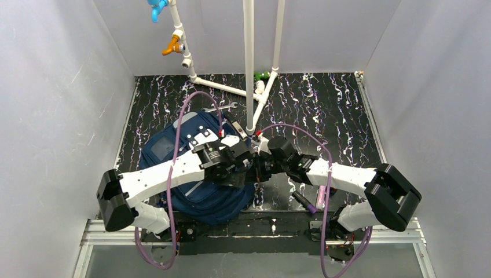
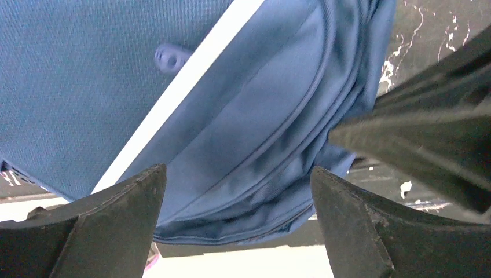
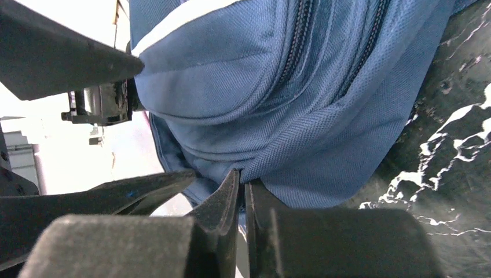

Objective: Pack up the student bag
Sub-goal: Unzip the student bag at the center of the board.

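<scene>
The student bag [image 1: 168, 147], navy blue with a light stripe, lies on the black marbled table left of centre. My left gripper [image 1: 244, 165] hovers over the bag's right edge. In the left wrist view it [image 2: 237, 185] is open, with the bag's zip pocket fabric [image 2: 243, 116] beyond the jaws and nothing held. My right gripper [image 1: 259, 167] meets it from the right. In the right wrist view it [image 3: 242, 179] is shut on a fold of the bag's fabric [image 3: 260, 87] at the bag's edge, next to the zips.
A white pipe frame [image 1: 249, 69] stands at the back middle, with orange [image 1: 173, 45] and blue [image 1: 156, 8] valve taps on it. A purple marker [image 1: 305, 202] and a pink pen [image 1: 320, 197] lie near the right arm. A silver tool [image 1: 223, 107] lies behind the bag.
</scene>
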Action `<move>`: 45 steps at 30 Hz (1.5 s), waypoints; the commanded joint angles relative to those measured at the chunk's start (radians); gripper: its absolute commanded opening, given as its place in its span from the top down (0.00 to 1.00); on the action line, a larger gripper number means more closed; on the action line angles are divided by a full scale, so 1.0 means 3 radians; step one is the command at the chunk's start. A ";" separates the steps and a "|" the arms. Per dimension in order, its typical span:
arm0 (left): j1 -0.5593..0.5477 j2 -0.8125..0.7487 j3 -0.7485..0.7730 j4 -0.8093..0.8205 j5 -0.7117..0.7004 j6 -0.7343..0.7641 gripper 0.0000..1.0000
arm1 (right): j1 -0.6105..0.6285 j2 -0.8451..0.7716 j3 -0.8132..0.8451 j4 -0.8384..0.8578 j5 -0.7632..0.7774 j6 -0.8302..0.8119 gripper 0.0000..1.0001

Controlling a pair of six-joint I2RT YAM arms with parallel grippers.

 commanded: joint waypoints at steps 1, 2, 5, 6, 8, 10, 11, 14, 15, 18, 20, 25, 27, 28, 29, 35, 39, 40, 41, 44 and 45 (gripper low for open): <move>0.0087 0.0171 0.0199 -0.0079 -0.0396 0.0289 0.08 | 0.0122 -0.0067 -0.0187 0.0501 -0.0012 0.0142 0.82; 0.0129 0.0190 0.0128 -0.0093 -0.0450 0.0285 0.11 | 0.0116 -0.0118 -0.0227 0.0446 0.0042 0.0114 0.78; 0.0272 0.0128 -0.0162 -0.0092 -0.0509 0.0219 0.18 | -0.0034 -0.0342 -0.0180 0.0103 0.0179 -0.0067 0.63; 0.0311 0.0076 -0.0268 -0.0074 -0.0501 0.0186 0.21 | -0.0127 -0.0416 -0.0123 0.0047 0.0165 -0.0098 0.58; 0.0351 -0.0080 -0.0485 0.0024 -0.0451 0.0132 0.29 | -0.0337 -0.0435 0.0015 -0.0048 0.0220 -0.0105 0.45; 0.0367 -0.0305 -0.0713 0.0195 -0.0362 0.0072 0.37 | -0.0435 -0.0334 0.0176 0.0043 0.0328 -0.0015 0.36; 0.0385 -0.0408 -0.0811 0.0300 -0.0303 0.0048 0.40 | -0.0444 -0.0229 0.0257 0.0117 0.0442 0.0124 0.32; 0.0410 -0.0717 -0.1032 0.0589 -0.0127 -0.0052 0.45 | -0.0382 0.0252 0.0622 0.0262 0.0538 0.0733 0.31; 0.0413 -0.0800 -0.1094 0.0663 -0.0078 -0.0083 0.45 | -0.0316 0.0378 0.0724 0.0284 0.0573 0.0890 0.30; 0.0429 -0.1011 -0.1242 0.0840 0.0032 -0.0168 0.46 | -0.0154 0.0481 0.0804 0.0405 0.0844 0.1284 0.33; 0.0441 -0.1070 -0.1305 0.0943 0.0119 -0.0194 0.46 | -0.0094 0.0483 0.0802 0.0272 0.1014 0.1457 0.37; 0.0446 -0.1066 -0.1336 0.1004 0.0174 -0.0190 0.46 | -0.0041 0.0470 0.0592 0.0130 0.1324 0.1884 0.44; 0.0447 -0.1070 -0.1341 0.1019 0.0198 -0.0189 0.46 | -0.0041 0.0555 0.0589 0.0223 0.1249 0.1955 0.45; 0.0450 -0.1079 -0.1345 0.1028 0.0209 -0.0186 0.46 | -0.0041 0.0611 0.0613 0.0187 0.1250 0.2001 0.45; 0.0449 -0.1087 -0.1345 0.1033 0.0221 -0.0186 0.46 | -0.0041 0.0653 0.0616 0.0211 0.1247 0.2066 0.45; 0.0451 -0.1156 -0.1367 0.1069 0.0263 -0.0153 0.46 | -0.0041 0.0921 0.0820 0.0257 0.1284 0.2130 0.47; 0.0971 -0.0746 -0.0382 0.0621 0.0824 0.0513 0.18 | -0.0041 0.1007 0.0620 0.0482 0.1317 0.2299 0.89; 0.1322 -0.0490 -0.0240 0.0771 0.1033 0.0650 0.28 | -0.0041 0.0866 0.0399 0.0735 0.1376 0.2247 0.99; 0.1553 -0.0320 -0.0273 0.0920 0.1133 0.0696 0.37 | -0.0041 0.0788 0.0308 0.0887 0.1305 0.2135 0.99; 0.2189 0.0015 -0.0745 0.1687 0.1319 0.0619 0.46 | -0.0012 0.0272 -0.0473 0.1756 0.0979 0.1450 0.99; 0.2230 0.0165 -0.0740 0.1819 0.1267 0.0598 0.47 | 0.0141 0.0263 -0.0758 0.2281 0.0718 0.1269 0.99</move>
